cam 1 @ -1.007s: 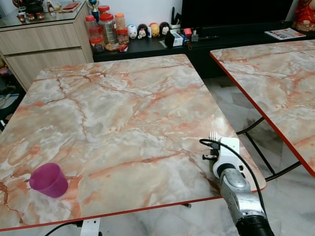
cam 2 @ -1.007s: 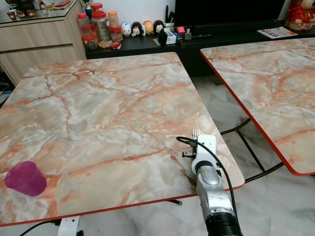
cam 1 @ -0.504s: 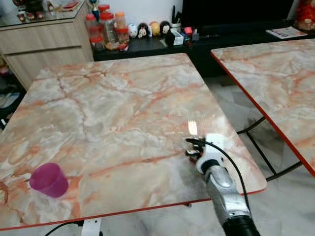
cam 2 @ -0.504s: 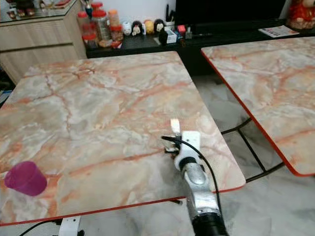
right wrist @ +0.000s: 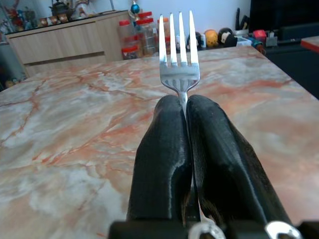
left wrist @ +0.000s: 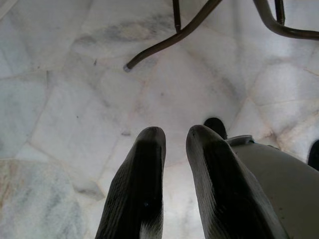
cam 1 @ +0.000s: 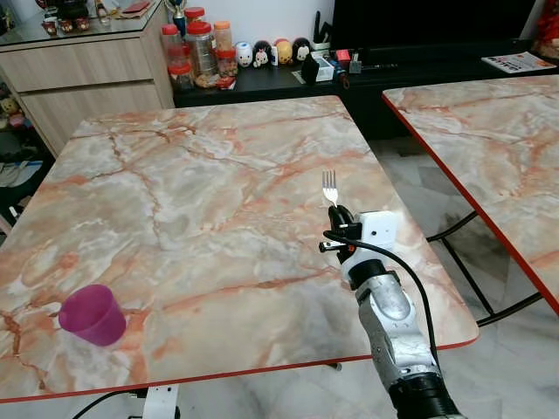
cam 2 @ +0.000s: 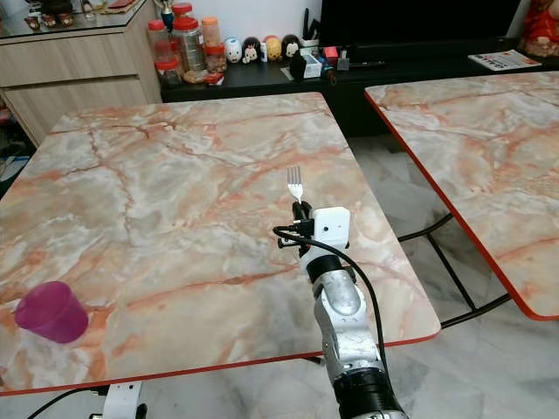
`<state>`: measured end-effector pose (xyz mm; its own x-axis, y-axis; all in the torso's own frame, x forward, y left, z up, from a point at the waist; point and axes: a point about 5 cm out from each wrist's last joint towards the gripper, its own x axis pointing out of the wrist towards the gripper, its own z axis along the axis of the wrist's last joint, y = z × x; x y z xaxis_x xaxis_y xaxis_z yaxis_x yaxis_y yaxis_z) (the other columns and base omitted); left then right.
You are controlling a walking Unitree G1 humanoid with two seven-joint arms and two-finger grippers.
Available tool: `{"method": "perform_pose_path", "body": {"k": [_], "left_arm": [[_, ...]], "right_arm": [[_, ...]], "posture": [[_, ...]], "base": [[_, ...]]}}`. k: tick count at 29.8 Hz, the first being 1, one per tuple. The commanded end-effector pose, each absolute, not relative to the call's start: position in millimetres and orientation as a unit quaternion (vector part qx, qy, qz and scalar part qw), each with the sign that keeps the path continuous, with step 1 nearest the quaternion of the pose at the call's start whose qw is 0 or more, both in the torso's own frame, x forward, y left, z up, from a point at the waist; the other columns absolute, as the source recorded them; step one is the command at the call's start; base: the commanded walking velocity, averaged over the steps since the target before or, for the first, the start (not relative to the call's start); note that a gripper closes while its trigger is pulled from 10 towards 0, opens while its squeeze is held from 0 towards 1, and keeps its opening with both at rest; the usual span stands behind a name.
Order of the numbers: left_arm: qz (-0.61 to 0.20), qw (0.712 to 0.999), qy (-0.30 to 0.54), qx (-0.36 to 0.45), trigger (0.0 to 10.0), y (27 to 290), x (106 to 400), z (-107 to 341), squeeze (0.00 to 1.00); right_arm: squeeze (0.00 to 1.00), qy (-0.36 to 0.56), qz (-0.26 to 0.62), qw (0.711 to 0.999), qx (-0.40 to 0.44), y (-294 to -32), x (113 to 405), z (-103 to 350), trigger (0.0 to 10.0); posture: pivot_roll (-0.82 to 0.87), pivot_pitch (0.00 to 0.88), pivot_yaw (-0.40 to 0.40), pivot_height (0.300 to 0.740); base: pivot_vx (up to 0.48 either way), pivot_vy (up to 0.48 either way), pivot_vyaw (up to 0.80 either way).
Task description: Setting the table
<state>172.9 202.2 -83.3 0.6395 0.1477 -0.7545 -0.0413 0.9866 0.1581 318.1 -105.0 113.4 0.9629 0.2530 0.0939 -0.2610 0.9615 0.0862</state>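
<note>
My right gripper (cam 1: pixel 336 212) is shut on a silver fork (cam 1: pixel 329 186), tines pointing away from me, held well above the right half of the marble table (cam 1: pixel 192 192). In the right wrist view the fork (right wrist: pixel 178 55) sticks out from between the two black fingers (right wrist: pixel 164 149). A purple cup (cam 1: pixel 91 315) stands upright near the table's front left corner, far from the gripper. My left gripper (left wrist: pixel 172 144) hangs over the tiled floor (left wrist: pixel 70 99), its fingers a little apart with nothing between them.
A second marble table (cam 1: pixel 489 148) stands to the right across a narrow gap with folding legs (cam 1: pixel 463 262). Beyond the table are a wooden sideboard (cam 1: pixel 87 70) and a black low cabinet (cam 1: pixel 288 83) with jars (cam 1: pixel 203 52) and small figurines.
My right arm has carried the fork forward and to the left, from the table's front right edge to over its right half. The cup has stayed in place.
</note>
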Motion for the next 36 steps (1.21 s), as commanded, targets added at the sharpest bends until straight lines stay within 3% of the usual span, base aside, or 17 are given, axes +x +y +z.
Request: {"method": "perform_pose_path", "body": {"k": [1,36], "left_arm": [[0.06,0.899,0.43,0.061,10.0,203.6,167.9,-85.6,0.0],[0.076,0.902,0.423,0.052,10.0,207.8,167.0,-84.7,0.0]], "right_arm": [[0.0,-0.043,0.134,0.989,0.044,-105.0,317.8,112.5,10.0],[0.0,-0.037,0.125,0.991,0.043,-110.3,315.2,104.4,10.0]], "posture": [[0.04,0.004,0.032,0.74],[0.04,0.027,0.04,0.74]], "base": [[0.0,-0.251,0.0],[0.0,0.0,0.0]]}}
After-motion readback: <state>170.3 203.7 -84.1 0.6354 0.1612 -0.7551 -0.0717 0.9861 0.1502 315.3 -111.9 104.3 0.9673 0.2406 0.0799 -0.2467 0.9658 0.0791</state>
